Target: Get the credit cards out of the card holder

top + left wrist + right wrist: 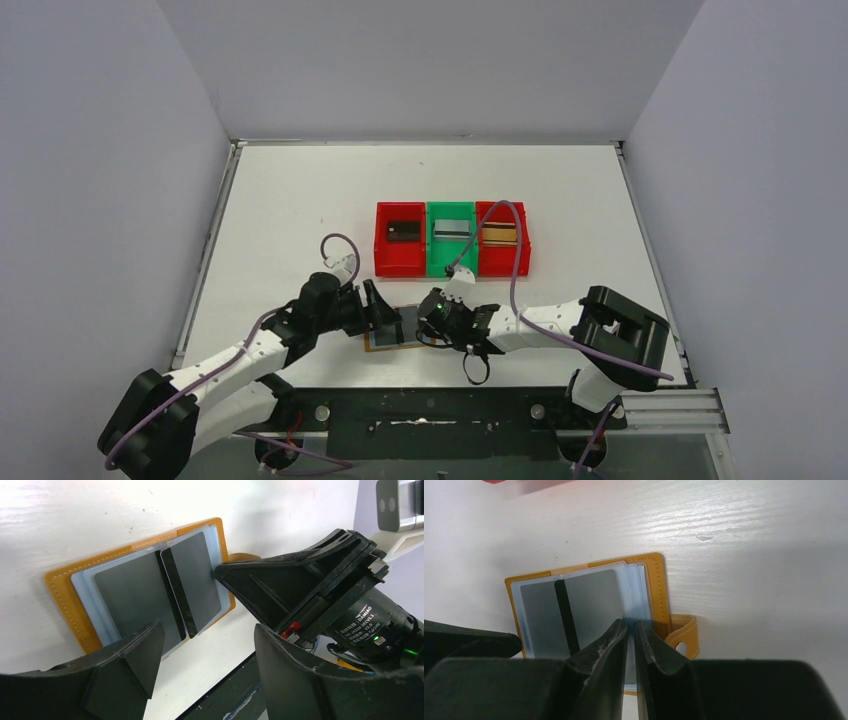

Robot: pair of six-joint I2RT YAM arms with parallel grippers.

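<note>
The card holder (385, 342) lies open flat near the table's front edge, its tan leather border (65, 587) framing pale blue pockets. Its snap tab (684, 635) points right. A grey card with a black stripe (135, 592) (591, 600) shows in the top pocket. My left gripper (207, 650) hovers open over the holder's near left side with nothing between its fingers. My right gripper (630, 624) has its tips on the pockets' right edge, the jaws closed to a thin slit. A black card (403, 231), a silver card (452, 228) and a gold card (499, 234) lie in the bins.
Three bins stand in a row behind the holder: a red one (382, 240), a green one (430, 250) and another red one (525, 245). The table's front edge and a dark mounting rail (430, 405) run just below the holder. Grey walls enclose the table.
</note>
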